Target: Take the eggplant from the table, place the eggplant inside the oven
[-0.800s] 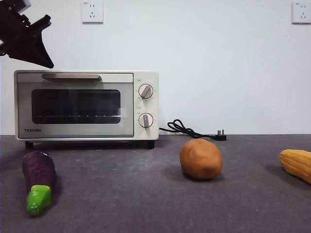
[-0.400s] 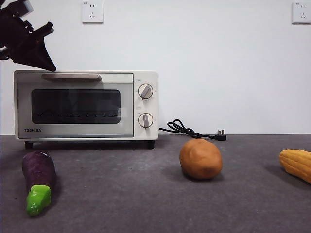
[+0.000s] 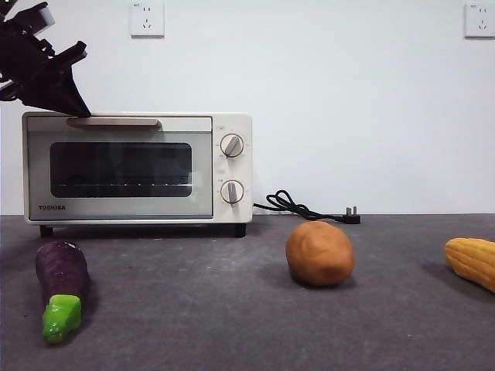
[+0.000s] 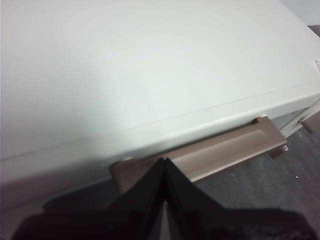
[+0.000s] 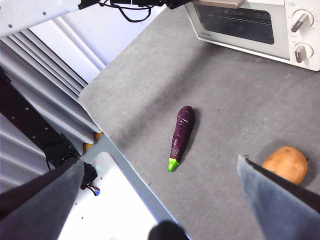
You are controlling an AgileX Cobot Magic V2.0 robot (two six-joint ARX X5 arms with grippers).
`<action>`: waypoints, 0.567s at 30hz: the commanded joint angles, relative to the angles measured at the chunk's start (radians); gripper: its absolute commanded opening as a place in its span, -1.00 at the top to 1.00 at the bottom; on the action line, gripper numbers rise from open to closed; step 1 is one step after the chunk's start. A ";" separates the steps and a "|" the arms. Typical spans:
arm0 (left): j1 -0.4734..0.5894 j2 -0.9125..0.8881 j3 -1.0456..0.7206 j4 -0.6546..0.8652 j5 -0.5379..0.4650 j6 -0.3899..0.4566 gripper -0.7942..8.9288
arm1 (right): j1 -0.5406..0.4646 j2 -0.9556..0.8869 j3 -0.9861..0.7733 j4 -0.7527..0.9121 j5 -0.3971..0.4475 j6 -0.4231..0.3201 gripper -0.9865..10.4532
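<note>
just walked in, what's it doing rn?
The left gripper, jaws shut, hovers at the closed oven, just above the left end of its beige handle. The eggplant lies untouched on the table in front of the oven. The right gripper waits open, high above the table.

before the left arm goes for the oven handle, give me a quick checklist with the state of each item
1. Oven door shut, needs opening first: ok.
2. Left gripper over the beige handle, near its end: ok.
3. Left jaws parted to take the handle: not ok, pressed together.
4. Eggplant lying free on the table before the oven: ok.
5. Right gripper open, high above: ok.
6. Potato away from the door: ok.
</note>
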State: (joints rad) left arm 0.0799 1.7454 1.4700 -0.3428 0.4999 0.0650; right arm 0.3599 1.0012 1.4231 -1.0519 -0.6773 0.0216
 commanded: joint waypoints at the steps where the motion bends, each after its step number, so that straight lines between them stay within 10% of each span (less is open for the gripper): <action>1: -0.013 0.018 -0.005 -0.046 -0.002 0.023 0.85 | 0.002 0.007 0.005 0.004 0.004 -0.008 -0.27; 17: -0.126 0.022 -0.005 -0.160 -0.002 0.043 0.85 | 0.002 0.011 0.005 0.003 0.004 -0.023 -0.27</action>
State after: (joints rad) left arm -0.0376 1.7420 1.4868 -0.4618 0.5125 0.0944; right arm 0.3599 1.0122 1.4231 -1.0527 -0.6731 0.0124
